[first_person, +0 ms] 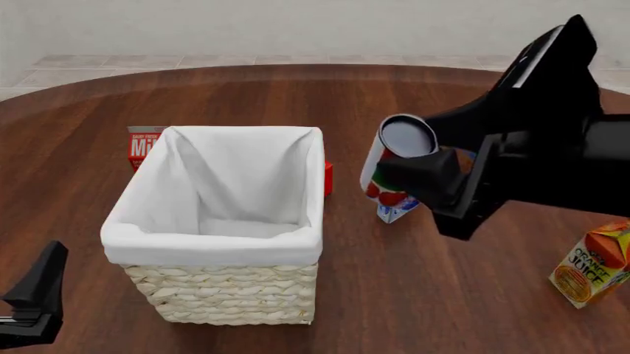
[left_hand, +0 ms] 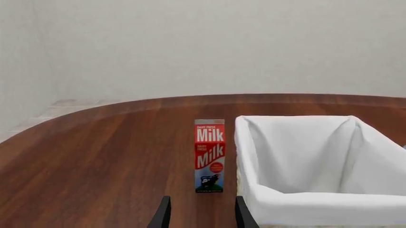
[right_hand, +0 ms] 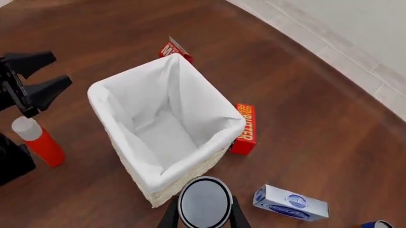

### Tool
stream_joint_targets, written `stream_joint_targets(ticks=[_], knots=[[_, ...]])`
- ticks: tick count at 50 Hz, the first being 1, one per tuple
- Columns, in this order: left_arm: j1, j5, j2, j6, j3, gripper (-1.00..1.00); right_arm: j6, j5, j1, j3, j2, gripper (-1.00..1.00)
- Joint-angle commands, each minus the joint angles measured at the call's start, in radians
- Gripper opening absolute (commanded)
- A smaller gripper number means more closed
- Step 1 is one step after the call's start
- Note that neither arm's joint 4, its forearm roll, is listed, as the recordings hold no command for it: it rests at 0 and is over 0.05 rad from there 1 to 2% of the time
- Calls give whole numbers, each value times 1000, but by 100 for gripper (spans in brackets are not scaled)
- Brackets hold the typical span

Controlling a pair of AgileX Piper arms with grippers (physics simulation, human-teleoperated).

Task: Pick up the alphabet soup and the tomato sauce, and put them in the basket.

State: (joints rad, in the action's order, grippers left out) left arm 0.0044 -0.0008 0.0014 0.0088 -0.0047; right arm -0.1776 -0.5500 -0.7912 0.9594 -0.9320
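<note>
Right pincer (right_hand: 204, 216) is where we begin: our right arm holds it in the air just to the right of the basket, its two black fingers clamped on either side of the tomato sauce (first_person: 397, 164), a small cylindrical can with a white, green and red label showing red tomatoes and a grey metal top. In the front view the can is tilted, its grey lid turned toward the camera, and it hangs above the dark brown wooden worktop (first_person: 394, 295) rather than over the basket's opening. The large square cream wicker basket (first_person: 223, 293) with a white cloth liner folded over its rim stands left of centre, and we see nothing inside it but the liner.

Our left pincer (left_hand: 201, 214) sits low at the near left corner of the worktop, its fingers parted with nothing between them, pointing toward a red milk carton (left_hand: 209, 155) that stands upright just beside the basket's far left side.

A red butter box (right_hand: 245, 129) lies against the basket's right wall. A blue-and-white rectangular box (right_hand: 290, 203) lies on the worktop below the held can. An orange juice carton (first_person: 592, 264) stands at the right edge (leaning a little, as the front view renders it). We cannot make out the alphabet soup for certain in any view.
</note>
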Motion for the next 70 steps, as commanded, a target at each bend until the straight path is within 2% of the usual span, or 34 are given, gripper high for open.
stream_joint_targets(ticks=[1,32,47,70], knots=[[-1,1,0,0,0,100,13,-4,-37,51,-36,-100],[5,-5,-1,-15,-1,100,12,12,-123,110,-131,-100],[7,-7,-1,-23,-2,100,28,29,-164,137,-185,-100],[6,-12,-1,-28,-3,100,39,45,-192,151,-236,-100]])
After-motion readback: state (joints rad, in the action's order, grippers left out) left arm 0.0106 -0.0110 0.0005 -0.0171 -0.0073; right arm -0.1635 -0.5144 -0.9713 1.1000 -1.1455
